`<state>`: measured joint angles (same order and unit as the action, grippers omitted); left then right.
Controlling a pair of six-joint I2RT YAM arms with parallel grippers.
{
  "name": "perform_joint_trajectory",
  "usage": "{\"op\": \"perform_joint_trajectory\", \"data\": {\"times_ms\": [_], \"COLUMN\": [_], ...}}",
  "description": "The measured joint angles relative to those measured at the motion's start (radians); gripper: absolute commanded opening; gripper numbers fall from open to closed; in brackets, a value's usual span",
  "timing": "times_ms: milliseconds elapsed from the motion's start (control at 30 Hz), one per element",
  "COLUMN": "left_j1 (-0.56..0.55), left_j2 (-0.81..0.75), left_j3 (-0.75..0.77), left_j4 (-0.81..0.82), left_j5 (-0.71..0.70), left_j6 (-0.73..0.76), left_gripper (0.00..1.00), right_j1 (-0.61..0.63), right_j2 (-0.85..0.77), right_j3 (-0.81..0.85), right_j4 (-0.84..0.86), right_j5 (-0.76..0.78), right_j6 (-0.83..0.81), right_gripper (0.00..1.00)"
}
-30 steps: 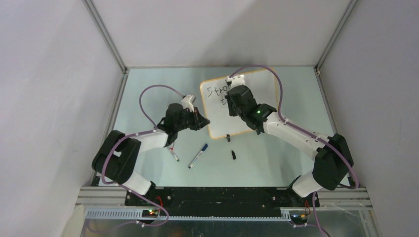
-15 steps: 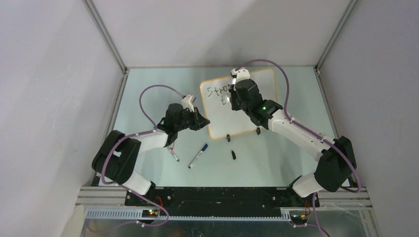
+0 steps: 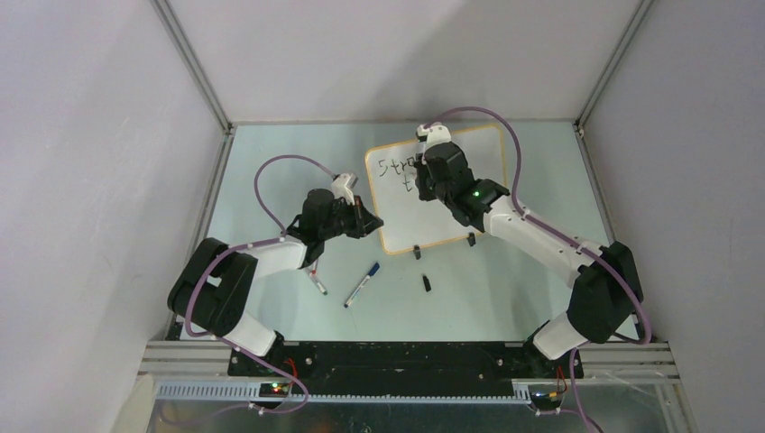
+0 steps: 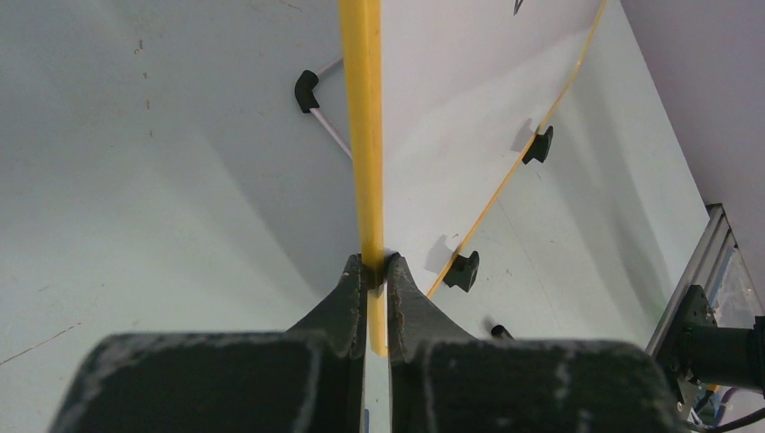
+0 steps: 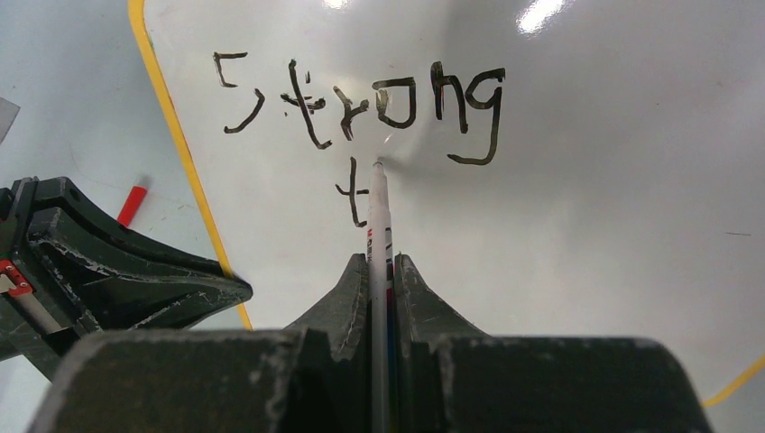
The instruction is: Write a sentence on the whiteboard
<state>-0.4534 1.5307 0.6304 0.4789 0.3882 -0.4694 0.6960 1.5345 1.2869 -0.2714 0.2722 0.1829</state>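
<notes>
The left gripper (image 4: 372,271) clamps the glossy, orange-rimmed whiteboard (image 4: 451,135); the right gripper (image 5: 379,266) pinches a white marker (image 5: 377,212). A slipping rim could skew the black lettering (image 5: 397,99).

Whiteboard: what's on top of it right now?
Right wrist view: the whiteboard carries the sentence, "Strong" with a "t" beneath, and the tip of the marker held in the right gripper beside it. Top view: the gripper covers the word's end.

Robotics lab enclosure; grey panel walls (image 3: 81,135); aluminium frame rails (image 3: 191,63)
</notes>
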Motion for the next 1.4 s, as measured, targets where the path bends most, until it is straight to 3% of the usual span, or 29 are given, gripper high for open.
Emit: {"op": "perform_joint_trajectory", "data": {"times_ms": [1400], "left_j1": [-0.003], "left_j2": [0.000], "left_j3": [0.000], "left_j4": [-0.003], "left_j5": [-0.014], "left_j6": [0.000], "left_gripper": [0.00], "right_j1": [0.005], "right_j2": [0.013], "right_j3": [-0.021], "right_j4": [-0.046], "right_j5": [0.011], "right_j6": [0.035], "right_gripper": [0.00]}}
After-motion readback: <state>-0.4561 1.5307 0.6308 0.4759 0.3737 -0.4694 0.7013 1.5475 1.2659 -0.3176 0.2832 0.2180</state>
